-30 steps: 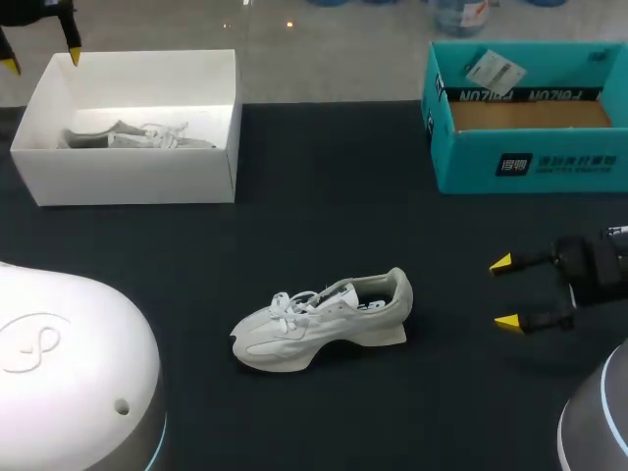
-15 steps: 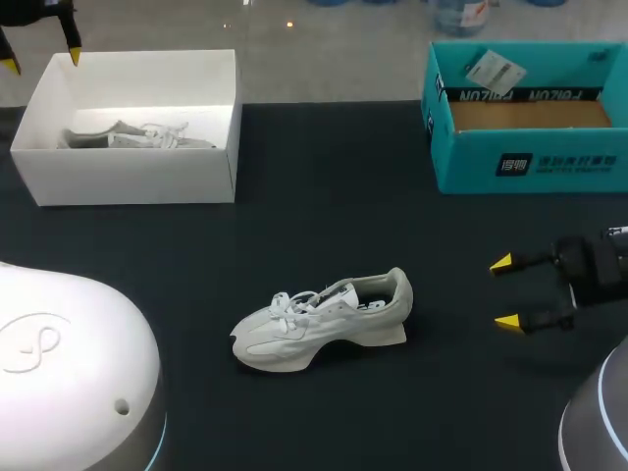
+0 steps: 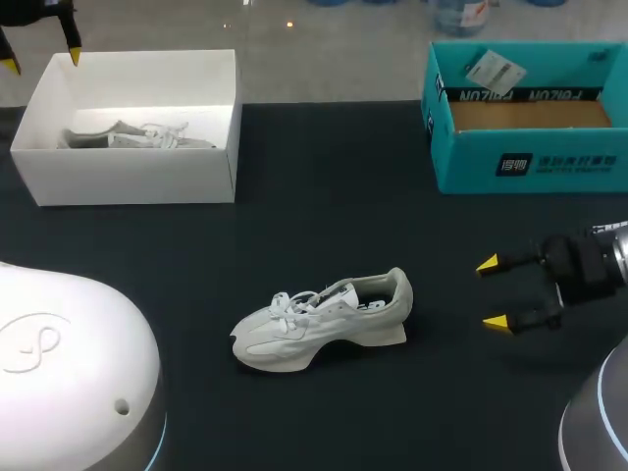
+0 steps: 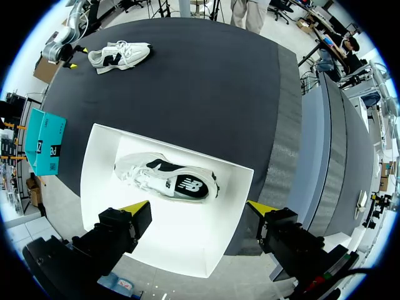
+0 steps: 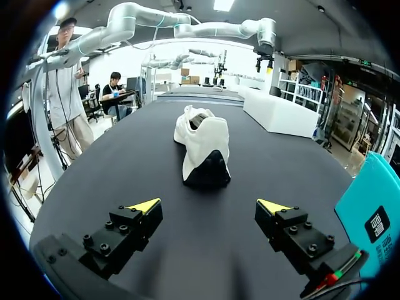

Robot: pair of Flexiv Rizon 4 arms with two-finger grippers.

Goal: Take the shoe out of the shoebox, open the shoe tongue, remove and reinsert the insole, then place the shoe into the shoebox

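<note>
While your right gripper (image 3: 493,292) holds its 2 fingers apart on nothing, low over the table (image 3: 324,196) and aimed at the heel of the shoe (image 3: 324,316) with a clear gap between them, the main hazard I judge is a push instead of a grip. The shoe stands upright on its sole, toe away from that gripper, and a fingertip meeting the heel outside the collar would likely slide or tip so light a thing across the dark tabletop. The laces lie loose over the tongue — a finger catching them could drag the whole shoe when you mean only to lift the tongue. Your left gripper (image 3: 41,59) cannot help from where it is: fingers also apart and empty, it hangs above the far corner of the white shoebox (image 3: 137,177), well apart from the shoe, so nothing pins the shoe down for the steps ahead. Mind the containers too. That white shoebox is open and has a 2nd shoe (image 4: 169,181) lying on its side within — less room for the return, and a chance of grabbing the wrong one. At the far right of the table the teal box (image 3: 530,162), also open, shows a brown cardboard liner and a white tag (image 3: 496,71) near its rim; no shoe is visible in it.
</note>
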